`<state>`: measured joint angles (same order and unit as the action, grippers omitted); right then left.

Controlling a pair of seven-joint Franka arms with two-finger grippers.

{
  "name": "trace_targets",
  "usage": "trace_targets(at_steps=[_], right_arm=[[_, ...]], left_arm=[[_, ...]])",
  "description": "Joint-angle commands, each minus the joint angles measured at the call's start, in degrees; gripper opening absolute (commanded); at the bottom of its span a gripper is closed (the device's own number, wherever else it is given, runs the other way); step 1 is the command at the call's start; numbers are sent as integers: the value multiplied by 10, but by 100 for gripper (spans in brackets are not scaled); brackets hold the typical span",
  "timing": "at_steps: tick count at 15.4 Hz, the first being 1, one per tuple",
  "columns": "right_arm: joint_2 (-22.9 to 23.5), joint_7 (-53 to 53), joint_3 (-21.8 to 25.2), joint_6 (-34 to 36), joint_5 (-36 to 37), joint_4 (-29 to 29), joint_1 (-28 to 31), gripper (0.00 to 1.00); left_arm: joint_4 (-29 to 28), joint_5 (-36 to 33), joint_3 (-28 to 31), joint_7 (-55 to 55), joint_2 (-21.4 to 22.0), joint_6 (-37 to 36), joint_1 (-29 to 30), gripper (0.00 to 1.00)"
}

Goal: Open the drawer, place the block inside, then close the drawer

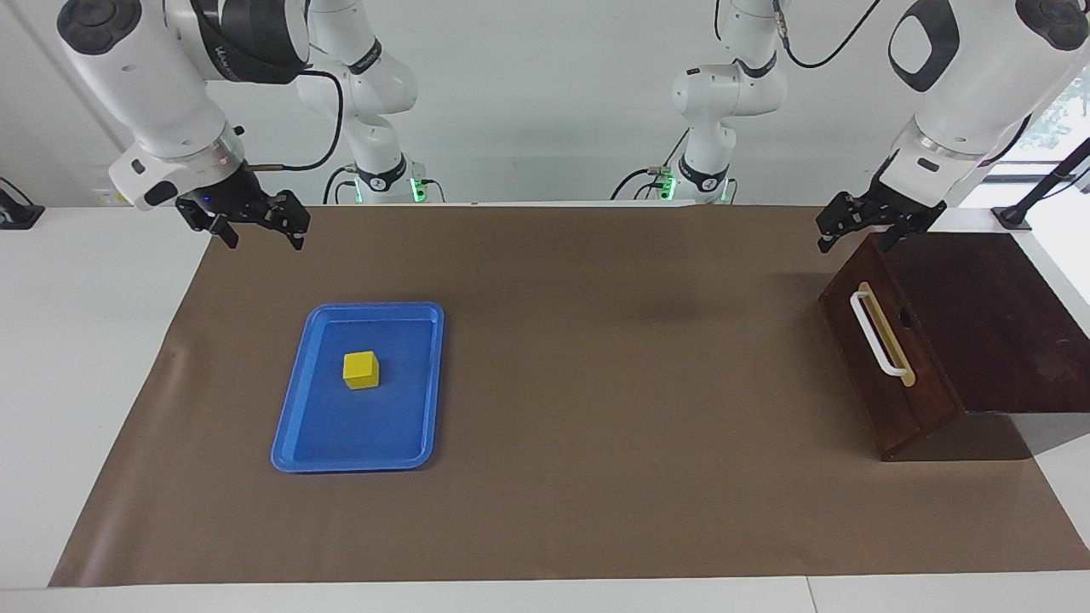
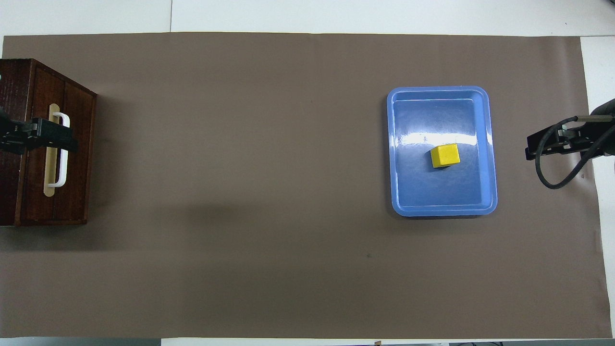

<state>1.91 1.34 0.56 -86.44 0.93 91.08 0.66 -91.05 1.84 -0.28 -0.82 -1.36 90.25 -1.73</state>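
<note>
The drawer (image 1: 869, 383) is shut, its dark reddish-brown front with the white bar handle (image 1: 877, 336) facing the table's middle, in a dark wooden box (image 1: 996, 323) at the left arm's end. It also shows in the overhead view (image 2: 77, 158). The yellow block (image 1: 361, 369) sits in a flat blue tray (image 1: 358, 426) toward the right arm's end; the block (image 2: 445, 155) and tray (image 2: 432, 192) show from above too. My left gripper (image 1: 856, 245) is open and empty, raised over the box's front top edge. My right gripper (image 1: 264, 243) is open and empty, raised over the paper's edge beside the tray.
Brown paper (image 1: 596, 383) covers most of the white table. The block is the only thing in the tray. A wide stretch of paper lies between the tray and the drawer box.
</note>
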Motion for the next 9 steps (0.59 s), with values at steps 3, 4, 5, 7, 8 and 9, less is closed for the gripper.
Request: trace_targets(at_steps=[3, 4, 5, 7, 8, 9], right_arm=[[-7, -4, -6, 7, -4, -4, 10, 100], [-6, -4, -6, 7, -8, -5, 9, 100], [-9, -5, -7, 12, -8, -1, 5, 100], [-10, -1, -7, 1, -15, -2, 10, 100], [-8, 22, -6, -31, -17, 1, 10, 100], [-4, 80, -6, -53, -17, 7, 9, 100]], left_arm=[[-8, 5, -2, -9, 10, -2, 8, 100], [-7, 5, -2, -9, 10, -2, 8, 100], [-8, 5, -2, -9, 10, -2, 8, 100], [-8, 5, -2, -9, 10, -2, 8, 100], [-8, 5, -2, -9, 10, -2, 8, 100], [-8, 5, -2, -9, 10, -2, 8, 100]])
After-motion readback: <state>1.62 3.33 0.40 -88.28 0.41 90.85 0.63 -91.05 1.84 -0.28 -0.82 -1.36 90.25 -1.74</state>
